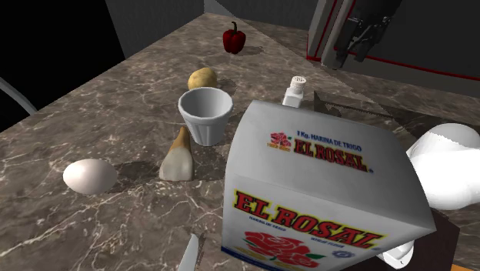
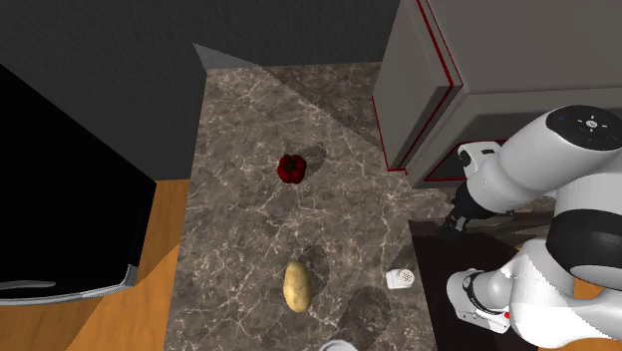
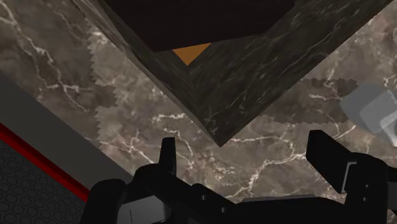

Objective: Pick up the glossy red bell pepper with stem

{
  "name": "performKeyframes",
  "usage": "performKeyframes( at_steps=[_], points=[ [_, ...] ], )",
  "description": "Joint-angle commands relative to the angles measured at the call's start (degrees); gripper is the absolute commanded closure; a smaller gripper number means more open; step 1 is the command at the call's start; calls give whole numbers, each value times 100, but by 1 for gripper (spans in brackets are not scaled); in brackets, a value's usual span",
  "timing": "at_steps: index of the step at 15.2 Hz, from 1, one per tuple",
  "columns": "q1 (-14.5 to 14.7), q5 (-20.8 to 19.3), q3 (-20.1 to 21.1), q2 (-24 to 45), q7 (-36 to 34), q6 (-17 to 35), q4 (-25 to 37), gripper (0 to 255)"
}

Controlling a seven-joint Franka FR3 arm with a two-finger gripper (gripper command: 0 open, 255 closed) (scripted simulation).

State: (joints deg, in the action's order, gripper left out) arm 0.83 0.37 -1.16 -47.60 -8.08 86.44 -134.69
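**While the pepper sits untouched, the gripper hangs open and empty**

Because both the target and the tool are close to the grey cabinet [image 2: 439,90] with red trim, places below are given from it.

- Pepper [image 2: 291,169]: small, dark red and glossy, on the marbled counter [image 2: 249,259]. It lies just off the cabinet's lower corner, to the second exterior view's left of it. In the shoulder view the pepper [image 1: 234,38] stands at the counter's far end, clear of the cabinet, with nothing touching it. The stem looks to point up. The body is squat, so no long axis matters for the grasp.
- Gripper [image 2: 454,221]: under the cabinet's lower edge, on the other side of that corner from the pepper. The shoulder view puts it [image 1: 358,42] in front of the cabinet's face and above the counter.
- Key relation: from the gripper, the pepper lies along the cabinet's front and past the corner, well apart. The travel is sideways first, then down.
- Fingers: in the wrist view the gripper [image 3: 245,149] has its two black fingers wide apart. Only bare counter and its edge show between them, so it holds nothing and touches nothing.
- Shaker [image 2: 400,278]: small and white, farther out from the cabinet than the gripper and away from the likely path.

Judgement: the reach is not yet begun in earnest. The next move calls for swinging past the cabinet corner without clipping it, then coming down over the stem.
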Motion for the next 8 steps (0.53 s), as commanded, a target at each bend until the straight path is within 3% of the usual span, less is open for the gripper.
performKeyframes(
  at_steps=[1,8],
  points=[
    [0,0,0,0,0,0,0,0],
    [96,-48,-15,1416,211,920,713,0]
  ],
)
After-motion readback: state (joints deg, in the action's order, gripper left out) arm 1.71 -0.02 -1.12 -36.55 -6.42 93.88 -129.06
